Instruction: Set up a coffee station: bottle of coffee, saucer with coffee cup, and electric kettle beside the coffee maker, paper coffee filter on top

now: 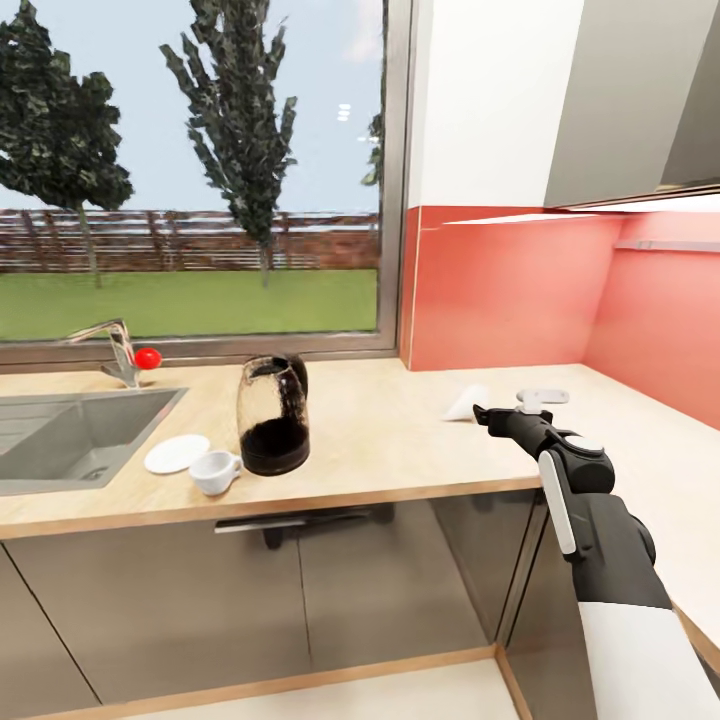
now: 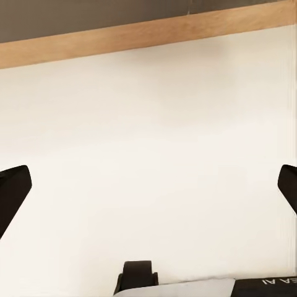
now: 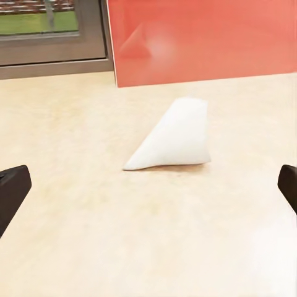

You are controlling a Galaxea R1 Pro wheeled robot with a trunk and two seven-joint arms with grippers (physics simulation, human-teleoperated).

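Observation:
On the light wood kitchen countertop (image 1: 400, 450) the white paper coffee filter (image 1: 465, 402) lies on its side near the red wall panel. My right gripper (image 1: 486, 413) hovers just short of it, open. In the right wrist view the filter (image 3: 173, 137) lies ahead of the gripper (image 3: 148, 192), whose fingertips (image 3: 12, 189) stand wide apart. The glass electric kettle (image 1: 273, 415) stands beside the sink, with the white saucer (image 1: 177, 453) and coffee cup (image 1: 215, 470) at its left, the cup on the counter. My left gripper (image 2: 148, 192) is open over pale floor. The coffee maker and bottle of coffee are out of view.
A steel sink (image 1: 70, 435) with a tap (image 1: 115, 345) and a red ball (image 1: 148, 357) fills the counter's left. The red panel (image 1: 520, 290) backs the corner, and a thin dark shelf edge (image 1: 640, 200) runs along its top. Grey cabinet fronts (image 1: 300, 590) sit below.

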